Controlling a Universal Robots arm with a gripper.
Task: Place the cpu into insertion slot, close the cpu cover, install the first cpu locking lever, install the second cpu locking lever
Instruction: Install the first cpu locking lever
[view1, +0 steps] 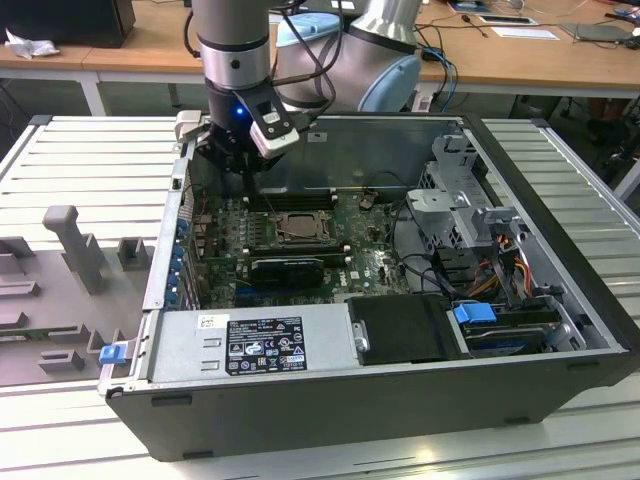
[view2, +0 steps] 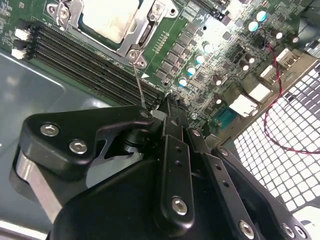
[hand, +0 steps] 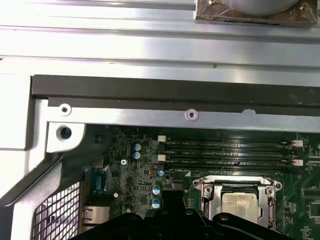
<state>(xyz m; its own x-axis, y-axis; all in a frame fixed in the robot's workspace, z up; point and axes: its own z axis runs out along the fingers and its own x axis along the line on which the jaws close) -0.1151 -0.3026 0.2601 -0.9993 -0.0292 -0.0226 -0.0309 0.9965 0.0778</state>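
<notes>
- One arm works here, and its gripper (view1: 248, 165) hangs inside the open computer case (view1: 560, 300), over the far edge of the green board.
- Both wrist views show the cpu (view2: 107, 20) lying flat in the insertion slot (view1: 297, 228), pale metal top up.
- The cpu cover (view2: 145, 30) lies shut over the chip, its frame around the top, which shows through the window.
- From the claw, the socket lies nearer the camera in the exterior view and a little toward the exterior view's right. The long black memory slots (view2: 95, 60) run between the two.
- One thin locking lever (view2: 139, 80) matters most. It starts at the socket corner nearest the claw, and its long axis crosses the memory slots straight toward the fingertips.
- In the second wrist view the jaws look closed together with no gap between them. The rod's free end passes out of sight behind the dark linkage just beside the tips.
- Whether the tips pinch the rod or merely sit against it, I cannot tell.
- My reading is that chip and cover are done and the work now stands at a lever. The lever looks raised rather than latched, though that is a judgement.
</notes>
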